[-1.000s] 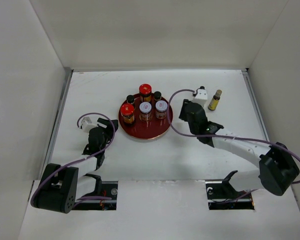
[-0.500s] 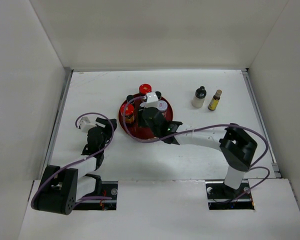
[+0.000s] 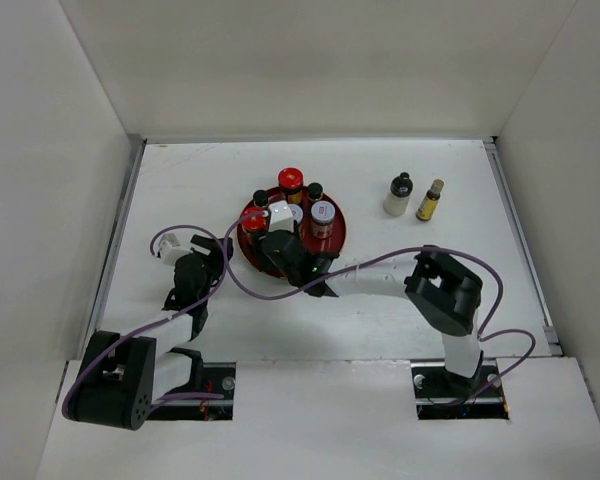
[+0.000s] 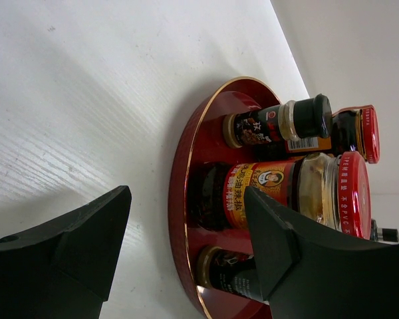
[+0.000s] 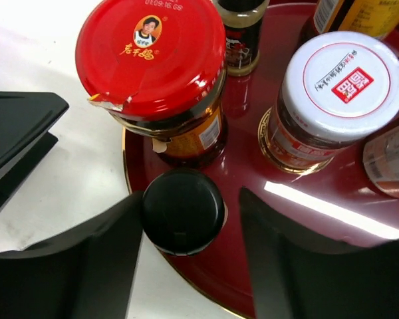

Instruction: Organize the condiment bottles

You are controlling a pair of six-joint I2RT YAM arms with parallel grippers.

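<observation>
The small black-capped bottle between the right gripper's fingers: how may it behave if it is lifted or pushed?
The black-capped bottle is probably light: it looks smaller than the red-lidded jar beside it. Its smooth round cap may slip in the right gripper. It stands at the rim of the red tray, so a sideways push could tip it over the edge.

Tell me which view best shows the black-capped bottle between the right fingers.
Right wrist: the bottle shows from above, cap whole, between the fingers at the tray rim. Top external: the right arm hides it. Left wrist: maybe the half-hidden dark bottle at the bottom; unsure.
</observation>
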